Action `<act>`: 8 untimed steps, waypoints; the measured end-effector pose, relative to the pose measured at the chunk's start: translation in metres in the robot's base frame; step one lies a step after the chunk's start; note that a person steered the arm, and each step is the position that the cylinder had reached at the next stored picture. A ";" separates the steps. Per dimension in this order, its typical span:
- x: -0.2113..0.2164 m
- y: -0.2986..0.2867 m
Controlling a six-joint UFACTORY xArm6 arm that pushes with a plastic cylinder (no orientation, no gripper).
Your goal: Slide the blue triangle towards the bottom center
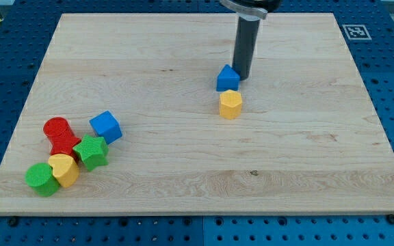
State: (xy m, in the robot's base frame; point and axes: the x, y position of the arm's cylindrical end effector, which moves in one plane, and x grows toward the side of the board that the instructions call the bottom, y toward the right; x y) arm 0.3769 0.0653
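The blue triangle [228, 78] sits on the wooden board [197, 157] above the view's centre, a little to the right. My tip [242, 76] touches or nearly touches its upper right side. The dark rod rises from there to the view's top edge. A yellow hexagon block [230, 104] lies just below the blue triangle, touching it or almost so.
A cluster sits at the view's lower left: a blue cube [106, 126], a red block [60, 135], a green star [91, 152], a yellow block [63, 169] and a green round block [42, 180]. A marker tag [353, 31] lies beyond the board's top right corner.
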 end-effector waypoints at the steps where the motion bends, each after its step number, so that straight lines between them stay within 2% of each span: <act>1: 0.000 -0.020; 3: 0.026 -0.031; 6: 0.033 -0.068; 8: 0.078 -0.069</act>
